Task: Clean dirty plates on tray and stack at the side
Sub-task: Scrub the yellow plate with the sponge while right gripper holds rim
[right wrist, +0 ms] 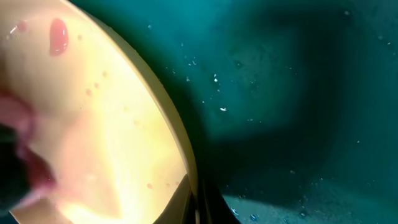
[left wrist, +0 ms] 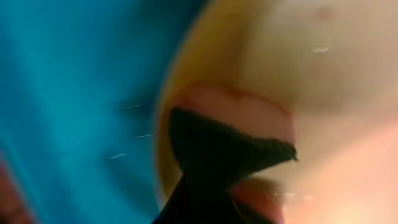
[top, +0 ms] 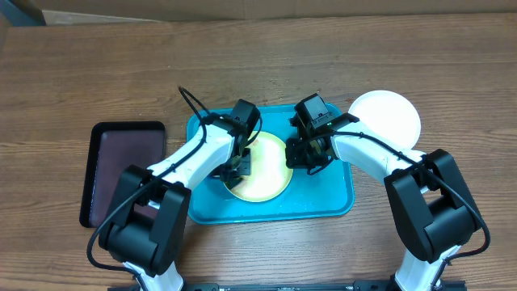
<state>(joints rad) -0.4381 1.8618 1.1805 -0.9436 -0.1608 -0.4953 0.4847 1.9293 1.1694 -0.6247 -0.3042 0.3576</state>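
A yellow-green plate (top: 262, 174) lies on the turquoise tray (top: 323, 202). My left gripper (top: 238, 168) sits at the plate's left edge, shut on a black sponge (left wrist: 217, 149) that presses on the plate (left wrist: 323, 74) beside a pinkish smear. My right gripper (top: 303, 158) is at the plate's right edge. In the right wrist view its fingertips (right wrist: 198, 205) are shut on the rim of the plate (right wrist: 93, 124), with one finger on each side. A red smear (right wrist: 57, 34) and small specks show on that plate. A white plate (top: 388, 117) rests on the table to the right of the tray.
A dark maroon tray (top: 121, 162) lies on the wooden table left of the turquoise tray. Water droplets dot the tray floor (right wrist: 298, 93). Both arms reach in from the near edge and crowd over the tray.
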